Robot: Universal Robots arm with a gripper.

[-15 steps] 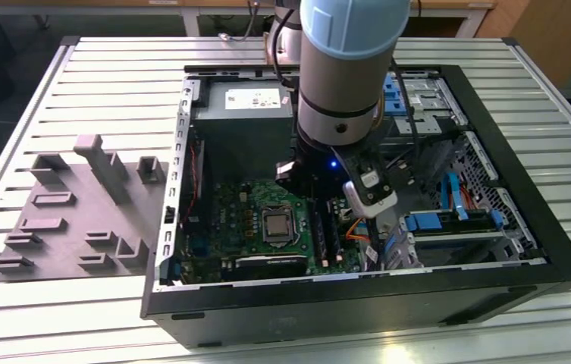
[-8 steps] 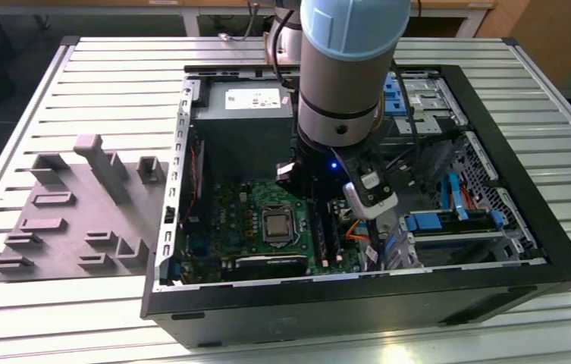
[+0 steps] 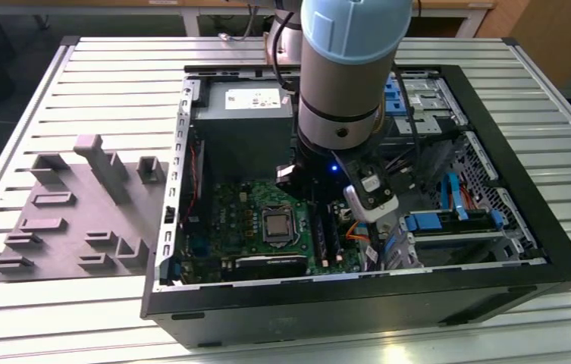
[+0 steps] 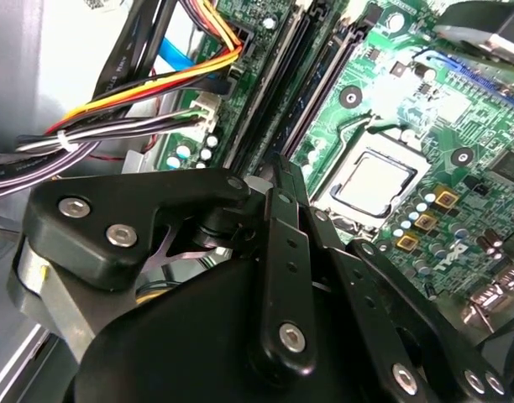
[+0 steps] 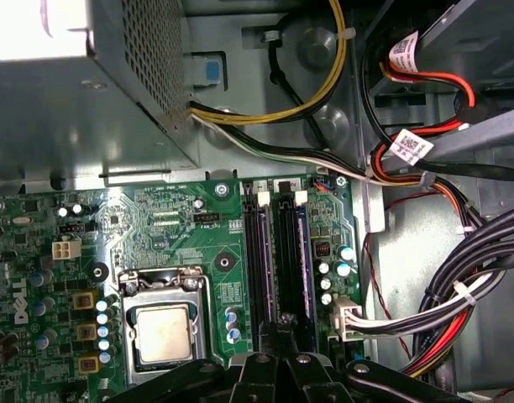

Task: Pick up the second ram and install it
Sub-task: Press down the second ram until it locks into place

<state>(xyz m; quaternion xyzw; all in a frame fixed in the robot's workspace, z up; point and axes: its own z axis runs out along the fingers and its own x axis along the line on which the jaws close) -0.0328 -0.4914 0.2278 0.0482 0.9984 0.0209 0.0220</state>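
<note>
While linkage hides claw (image 4: 278,180), slots (image 5: 278,252) show

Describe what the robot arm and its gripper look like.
The arm is a thick silver-grey cylinder with a pale blue cap and a black ring at the joint. A small blue light glows below it, beside a white-and-black wrist piece. The gripper is matte black, built of flat linkage bars joined by silver screws.

White sticker (image 3: 255,98) on the power supply (image 3: 240,125) top carries small print, not legible. Two white cable tags (image 5: 406,52) (image 5: 411,147) on the red-black wires (image 5: 433,84) show barcode-like marks, unreadable. The motherboard (image 5: 156,227) has white lettering (image 5: 20,302) near its edge, "DELL", and tiny component markings by the memory slots (image 5: 278,252), not legible enough to give.
</note>
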